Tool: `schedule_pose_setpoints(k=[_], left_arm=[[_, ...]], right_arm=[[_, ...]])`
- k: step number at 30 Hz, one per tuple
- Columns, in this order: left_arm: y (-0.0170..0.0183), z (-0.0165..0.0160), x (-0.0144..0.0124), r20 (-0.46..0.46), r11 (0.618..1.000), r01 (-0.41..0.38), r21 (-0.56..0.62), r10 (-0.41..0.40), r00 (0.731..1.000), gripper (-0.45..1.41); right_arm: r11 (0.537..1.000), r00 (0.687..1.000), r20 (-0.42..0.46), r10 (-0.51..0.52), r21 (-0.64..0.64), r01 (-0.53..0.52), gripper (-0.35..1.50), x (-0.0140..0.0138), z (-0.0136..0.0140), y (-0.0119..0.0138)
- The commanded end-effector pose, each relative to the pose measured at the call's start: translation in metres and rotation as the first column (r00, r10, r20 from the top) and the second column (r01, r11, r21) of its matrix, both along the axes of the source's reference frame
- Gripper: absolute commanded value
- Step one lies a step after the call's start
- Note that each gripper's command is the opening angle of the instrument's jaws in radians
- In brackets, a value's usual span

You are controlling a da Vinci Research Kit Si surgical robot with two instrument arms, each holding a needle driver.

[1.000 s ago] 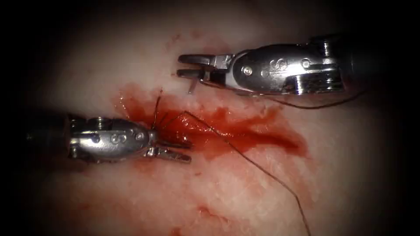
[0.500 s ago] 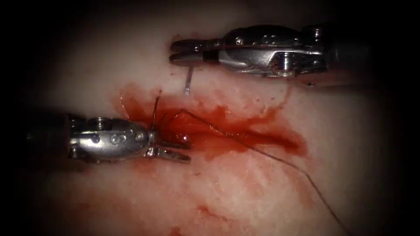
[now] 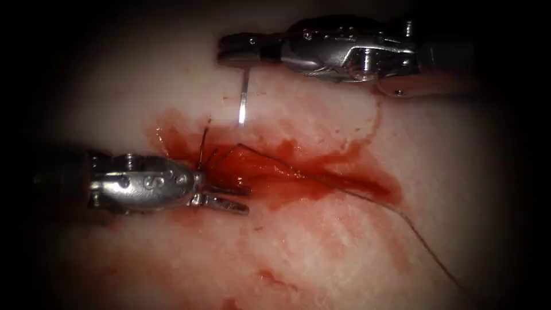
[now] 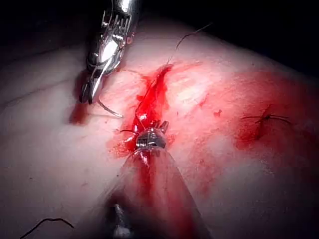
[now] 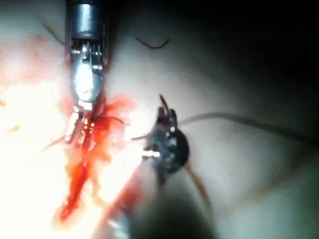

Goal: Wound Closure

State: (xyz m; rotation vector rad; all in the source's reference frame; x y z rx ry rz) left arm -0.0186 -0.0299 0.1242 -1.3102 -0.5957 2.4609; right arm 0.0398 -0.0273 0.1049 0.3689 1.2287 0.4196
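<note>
At the top of the endoscope frame your right tool clamps the needle near one end, its jaws closed on the steel, and the visible part of the shaft hangs straight down to a bright tip just above the cut. The needle is clear of the tissue. A second ago that tool sat lower, level with the upper edge of the red fluid, and only a short stub of needle showed beneath its jaws; it has since climbed toward the top edge and drifted slightly left, and much more of the needle is now exposed.

At lower left your left tool has not moved: its jaws stand narrowly parted at the left end of the cut, holding nothing that can be made out, with short dark thread ends standing up just above them.

The thread leaves the cut near its left end, runs along the red trough, then crosses pale tissue to the lower right corner. Its line has shifted rightward, and it lies flatter across the tissue than a second ago.

In the left wrist view the right tool carries the curved needle beside the cut, with the left tool at the cut's near end.
</note>
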Motion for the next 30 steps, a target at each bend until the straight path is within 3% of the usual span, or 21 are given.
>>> schedule_pose_setpoints(k=[1, 8, 11, 23, 30], left_arm=[[-0.0003, 0.0006, -0.0005, 0.001, 1.0, -0.001, 0.001, 0.001, 1.0, 0.15], [-0.0003, 0.0005, -0.0005, 0.001, 1.0, -0.001, 0.001, 0.001, 1.0, 0.15], [-0.0003, 0.0005, -0.0005, 0.001, 1.0, -0.001, 0.002, 0.001, 1.0, 0.15], [-0.0002, 0.0003, -0.0002, -0.004, 1.0, 0.002, -0.001, -0.002, 1.0, 0.15], [-0.0001, 0.0003, 0.0, -0.003, 1.0, 0.001, 0.0, -0.001, 1.0, 0.15]], right_arm=[[1.0, 1.0, -0.004, -0.002, 0.011, 0.002, -0.35, 0.0009, 0.0001, -0.0002], [0.983, 1.0, 0.017, 0.017, 0.183, -0.02, -0.35, 0.001, 0.0008, -0.0003], [0.962, 1.0, 0.028, -0.015, 0.274, 0.007, -0.35, 0.0014, 0.0021, -0.0018], [0.941, 0.997, 0.059, -0.044, 0.337, 0.022, -0.35, 0.0016, 0.0019, -0.0031], [0.902, 0.999, 0.047, -0.015, 0.432, -0.007, -0.35, 0.0011, 0.0017, -0.0039]])
